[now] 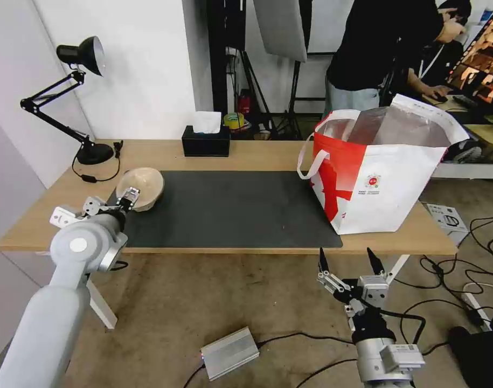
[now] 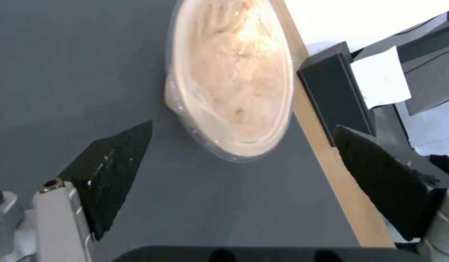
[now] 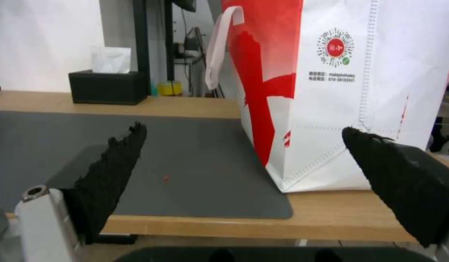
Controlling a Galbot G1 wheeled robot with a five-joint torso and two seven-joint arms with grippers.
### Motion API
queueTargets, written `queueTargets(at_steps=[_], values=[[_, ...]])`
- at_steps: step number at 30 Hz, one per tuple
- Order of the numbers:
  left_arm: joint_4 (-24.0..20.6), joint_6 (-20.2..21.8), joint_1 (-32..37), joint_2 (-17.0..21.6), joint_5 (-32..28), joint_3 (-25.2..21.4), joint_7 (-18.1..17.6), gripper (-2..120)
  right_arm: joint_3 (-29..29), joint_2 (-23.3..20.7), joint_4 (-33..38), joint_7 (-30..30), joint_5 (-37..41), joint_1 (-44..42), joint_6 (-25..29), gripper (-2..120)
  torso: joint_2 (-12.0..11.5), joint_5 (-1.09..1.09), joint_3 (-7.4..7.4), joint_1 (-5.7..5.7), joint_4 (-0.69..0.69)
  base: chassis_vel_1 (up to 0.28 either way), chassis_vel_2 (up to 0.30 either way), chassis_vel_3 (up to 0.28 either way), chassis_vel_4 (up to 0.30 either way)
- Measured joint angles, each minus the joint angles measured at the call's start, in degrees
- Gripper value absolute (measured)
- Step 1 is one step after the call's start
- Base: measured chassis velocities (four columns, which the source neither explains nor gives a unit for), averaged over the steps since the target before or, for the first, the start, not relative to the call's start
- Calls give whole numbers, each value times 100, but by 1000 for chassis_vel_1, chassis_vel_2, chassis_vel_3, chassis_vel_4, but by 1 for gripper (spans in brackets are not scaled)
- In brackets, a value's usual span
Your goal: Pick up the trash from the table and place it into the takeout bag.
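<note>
Bowl, tan and domed, is sitting at the left end of the dark mat on the counter. Left gripper is hovering just beside it, fingers spread apart and gripping nothing. Bag is standing at the mat's right end. Right gripper is waiting in front of the counter's front edge, fingers released

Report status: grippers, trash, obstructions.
Left gripper open, at tan domed bowl on the mat. Right gripper open, idle in front of the table edge by takeout bag. Nothing blocking.
</note>
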Motion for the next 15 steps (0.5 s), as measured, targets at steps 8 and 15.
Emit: queueTargets(at_steps=[8, 15], values=[[164, -6, -135, -31, 6, 65, 3, 100, 1, 0, 0, 0, 0, 0, 0, 100, 0, 0, 0, 0, 0, 0, 0, 0, 0], [304, -11, -210, -19, 19, 72, 34, 100, 0, 0, 0, 0, 0, 0, 0, 100, 0, 0, 0, 0, 0, 0, 0, 0, 0]])
